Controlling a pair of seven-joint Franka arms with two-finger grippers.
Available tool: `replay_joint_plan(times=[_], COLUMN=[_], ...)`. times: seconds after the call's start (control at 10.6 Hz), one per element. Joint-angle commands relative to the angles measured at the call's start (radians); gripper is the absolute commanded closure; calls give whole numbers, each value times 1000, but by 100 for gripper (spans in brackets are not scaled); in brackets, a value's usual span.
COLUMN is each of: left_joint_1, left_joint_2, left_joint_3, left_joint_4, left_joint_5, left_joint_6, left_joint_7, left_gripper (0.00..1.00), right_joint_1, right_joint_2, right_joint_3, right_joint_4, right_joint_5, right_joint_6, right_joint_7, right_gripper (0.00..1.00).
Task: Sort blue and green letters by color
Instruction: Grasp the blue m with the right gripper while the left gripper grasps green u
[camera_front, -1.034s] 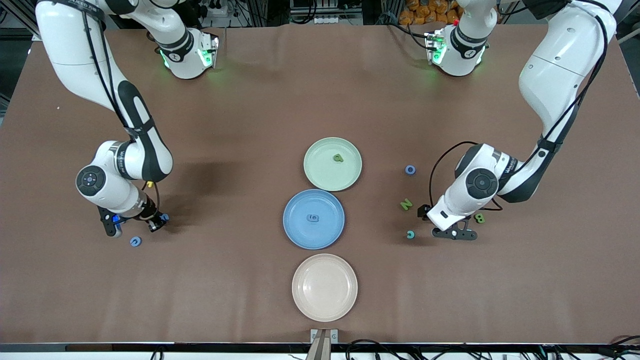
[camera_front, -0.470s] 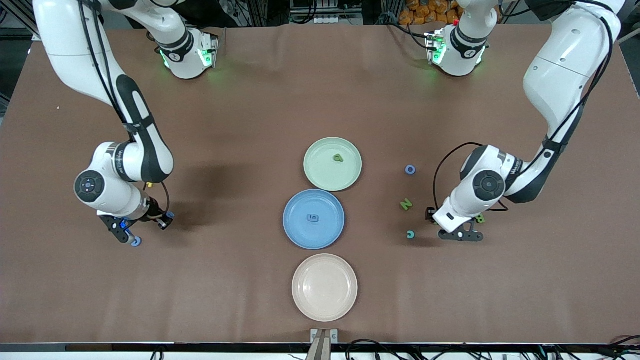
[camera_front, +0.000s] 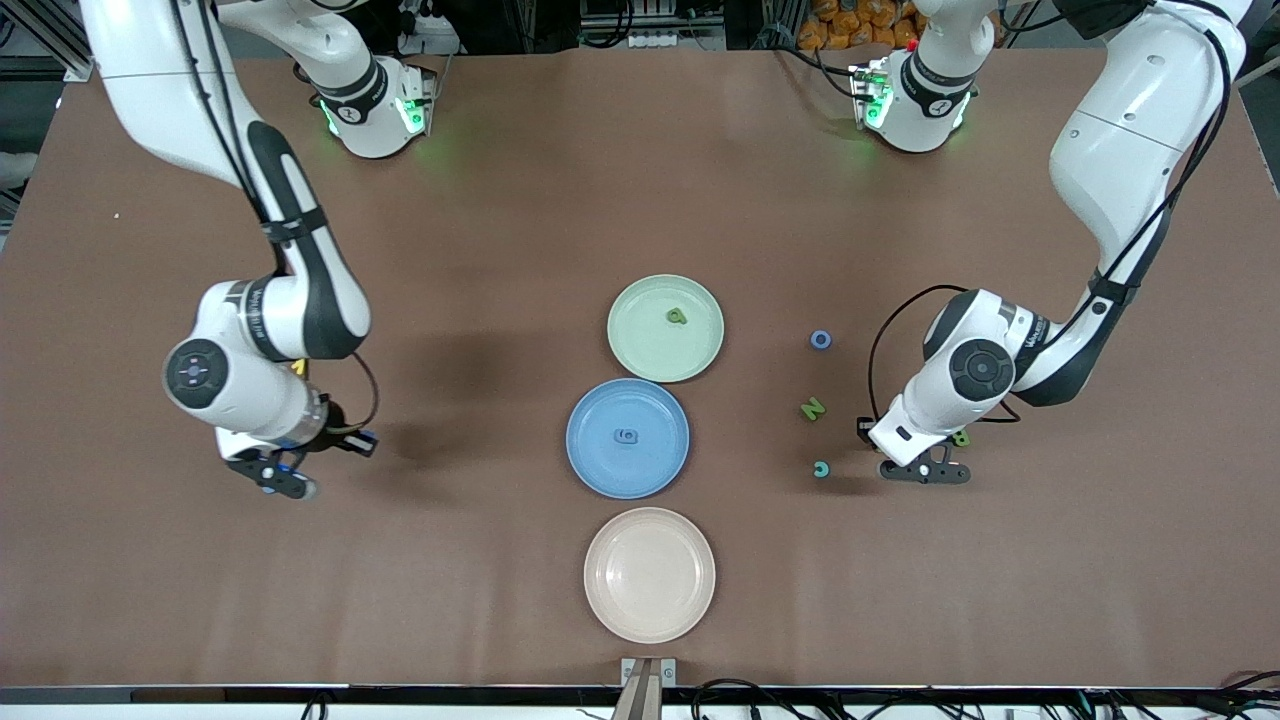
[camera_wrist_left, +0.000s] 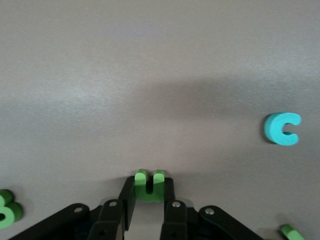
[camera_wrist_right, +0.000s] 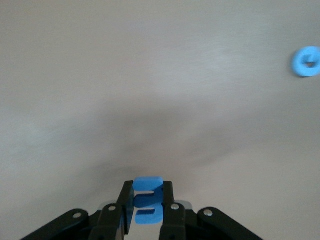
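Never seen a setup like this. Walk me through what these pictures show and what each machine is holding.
Two white robot arms work at a brown table. The wide picture is taken from a high camera that faces them; the two close-ups come from cameras on the arms' wrists. The left end effector is shut on a green letter, low over the table near a teal C and a green N. The right end effector is shut on a blue letter at its own end of the table. In the middle lie a green plate with a green letter, a blue plate with a blue one, and a bare pink plate.
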Motion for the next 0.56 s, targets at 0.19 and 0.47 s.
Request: replay_joint_plan(times=[0.19, 0.47], left_joint_1=[-61, -211], left_joint_2=[-32, -45], left_joint_3=[-115, -161], left_joint_4=[0, 2], left_joint_5=[10, 10], left_joint_6=[-32, -85], left_joint_7=[-256, -493], left_gripper=[100, 100], right_joint_1=[127, 220], right_joint_2=[8, 52], right_joint_3=[32, 50], right_joint_4=[92, 148], right_joint_5=[6, 12], right_joint_6=[-5, 71], right_joint_7=[-142, -138], right_gripper=[92, 92])
